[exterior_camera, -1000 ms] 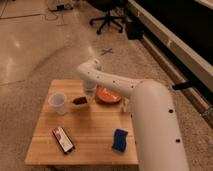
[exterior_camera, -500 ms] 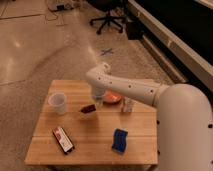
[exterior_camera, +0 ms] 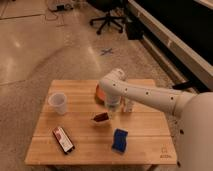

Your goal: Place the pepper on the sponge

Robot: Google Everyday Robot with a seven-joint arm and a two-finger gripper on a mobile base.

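Observation:
The pepper point(exterior_camera: 99, 117), small and dark red, hangs just above the middle of the wooden table point(exterior_camera: 145, 125). My gripper point(exterior_camera: 106, 115) is shut on it, at the end of the white arm that reaches in from the right. The blue sponge point(exterior_camera: 119, 140) lies flat near the table's front edge, a short way to the right of and in front of the pepper. Nothing rests on it.
An orange-red bowl point(exterior_camera: 99, 93) sits behind the gripper, partly hidden by the arm. A clear plastic cup point(exterior_camera: 58, 103) stands at the left. A flat red-and-black packet point(exterior_camera: 63, 138) lies at the front left. An office chair point(exterior_camera: 107, 19) stands far behind on the floor.
The gripper has carried the pepper from near the cup toward the right and the front, closer to the sponge. The other objects have not moved.

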